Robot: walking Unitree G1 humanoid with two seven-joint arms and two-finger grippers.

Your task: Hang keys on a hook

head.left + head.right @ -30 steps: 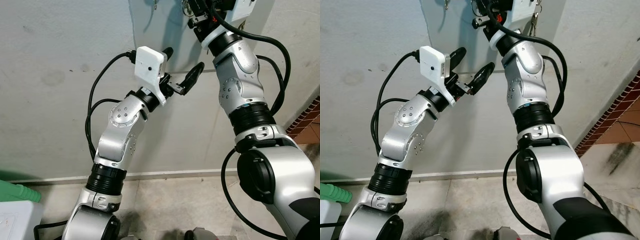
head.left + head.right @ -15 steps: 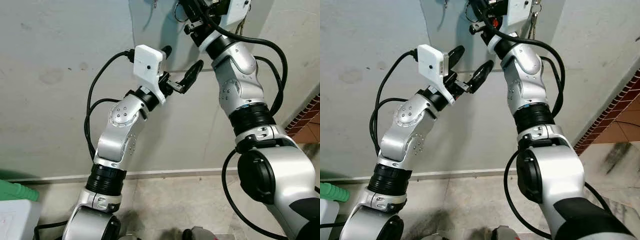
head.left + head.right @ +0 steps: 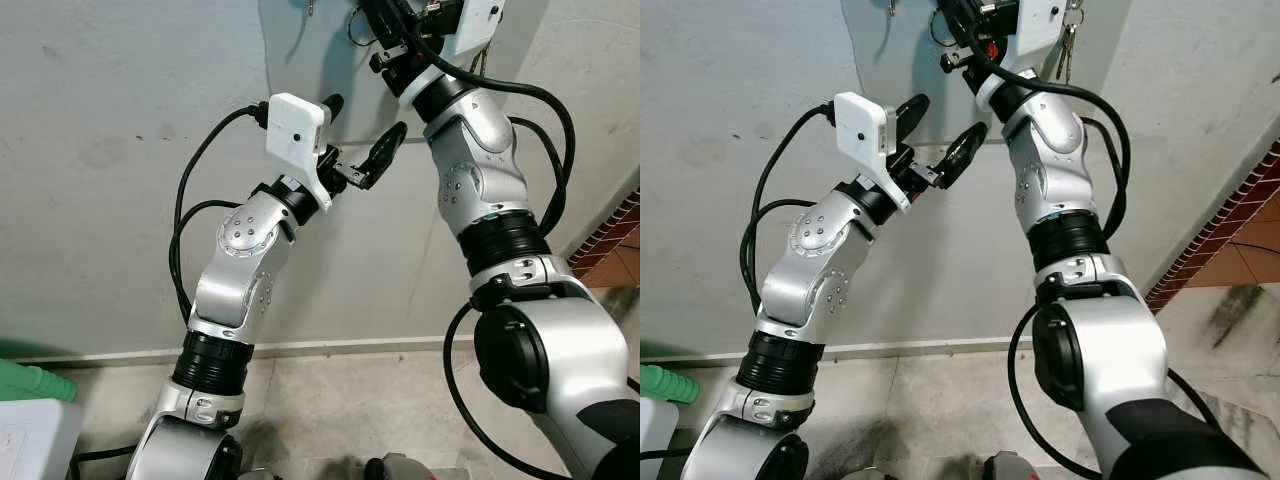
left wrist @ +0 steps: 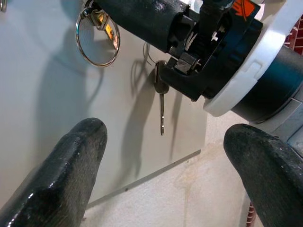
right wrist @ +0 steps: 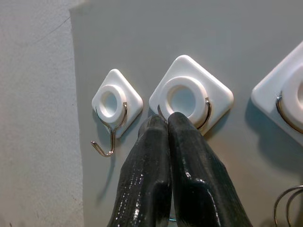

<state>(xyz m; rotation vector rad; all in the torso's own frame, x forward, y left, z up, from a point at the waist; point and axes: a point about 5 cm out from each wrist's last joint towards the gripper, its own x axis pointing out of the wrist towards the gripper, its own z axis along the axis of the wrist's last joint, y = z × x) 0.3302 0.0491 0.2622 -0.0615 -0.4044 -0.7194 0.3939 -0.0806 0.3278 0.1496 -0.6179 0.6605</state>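
The right gripper (image 5: 168, 124) – black fingers pressed together – is being held against the middle white diamond-shaped wall hook (image 5: 191, 97). The silver key ring (image 4: 98, 39) is dangling beside it; the left gripper (image 4: 165, 156) is being kept wide apart below.

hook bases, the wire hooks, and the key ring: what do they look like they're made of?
Hook base: glossy white, moulded with rounded edges, likely plastic. Wire hook: thin bent wire with a silvery sheen, probably steel. Key ring: thin bright loop with highlights, looks like polished metal. Right gripper, fingers pressed together, sits at the middle hook.
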